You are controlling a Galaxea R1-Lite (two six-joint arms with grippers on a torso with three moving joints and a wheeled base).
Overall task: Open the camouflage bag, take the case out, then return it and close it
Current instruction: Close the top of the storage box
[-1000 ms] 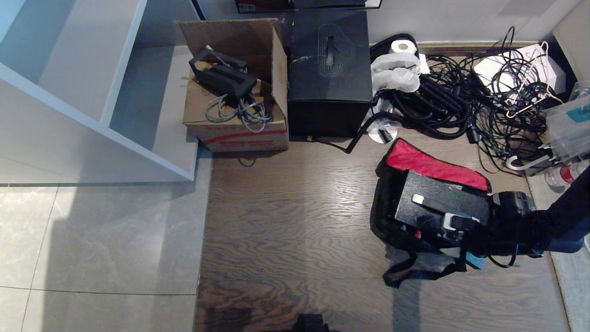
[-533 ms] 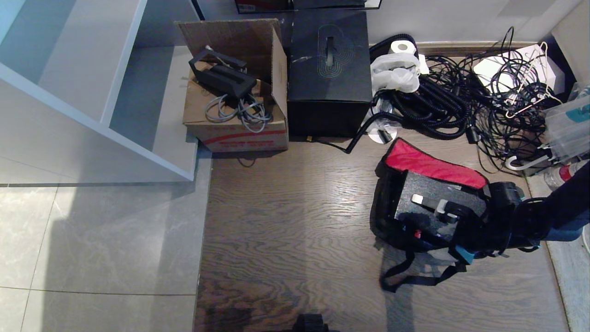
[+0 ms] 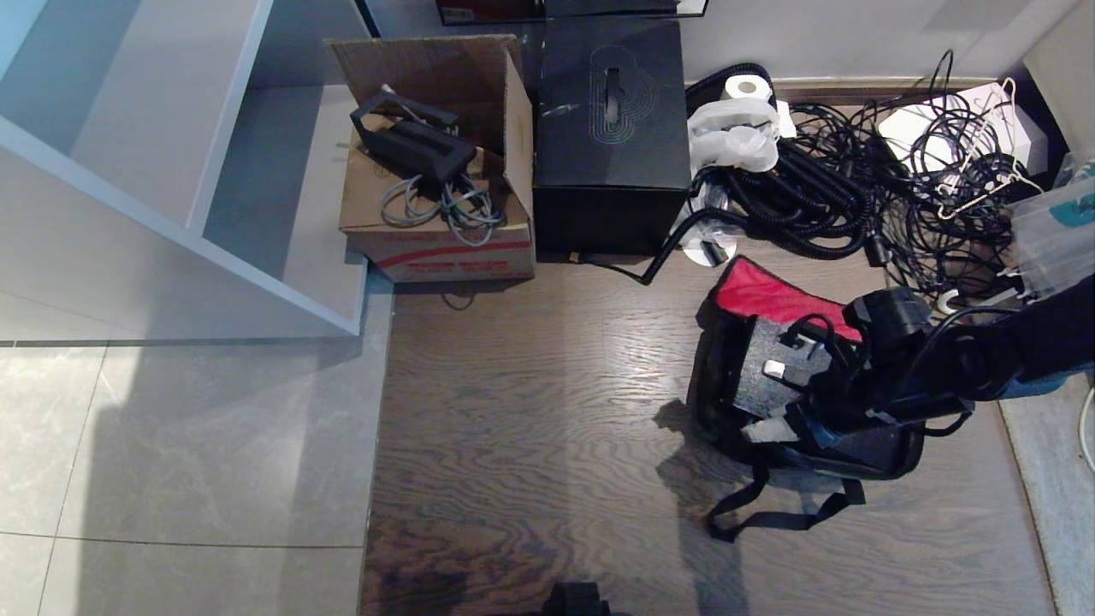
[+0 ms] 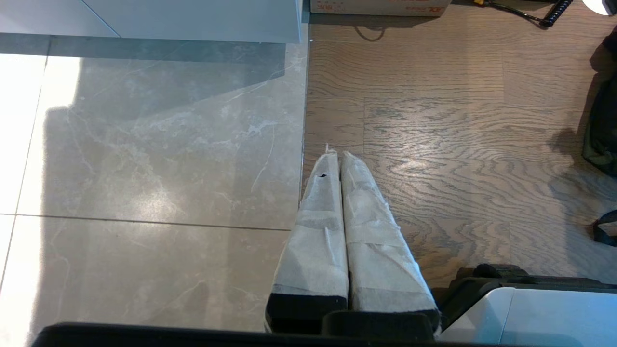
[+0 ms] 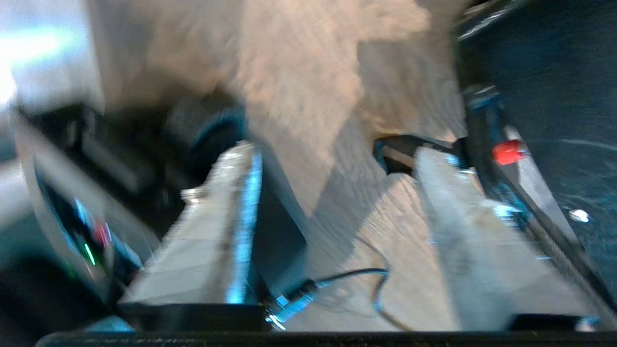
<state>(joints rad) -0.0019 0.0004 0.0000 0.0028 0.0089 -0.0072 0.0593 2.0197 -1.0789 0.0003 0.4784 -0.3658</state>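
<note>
The camouflage bag (image 3: 864, 453) lies open on the wood floor at the right, its red lid lining (image 3: 761, 299) folded back. Inside it stands the speckled black case (image 3: 757, 385), one silver handle end (image 3: 774, 370) showing. My right gripper (image 3: 787, 423) reaches in from the right over the bag's near side. In the right wrist view this gripper (image 5: 335, 152) is open with floor, a cable and a strap showing between its fingers. The case's red latch (image 5: 506, 152) lies just outside one finger. My left gripper (image 4: 340, 154) is parked and shut above the seam between tile and wood.
A tall black cube box (image 3: 612, 128) and a cardboard box (image 3: 436, 205) stand at the back. A tangle of black cables (image 3: 855, 188) lies behind the bag and a plastic bin (image 3: 1061, 231) to its right. A white shelf unit (image 3: 171, 171) fills the left.
My right arm has swung further in over the bag and its wrist has rolled. The jaws have widened and come away from the case's handle end. The bag's strap has shifted.
</note>
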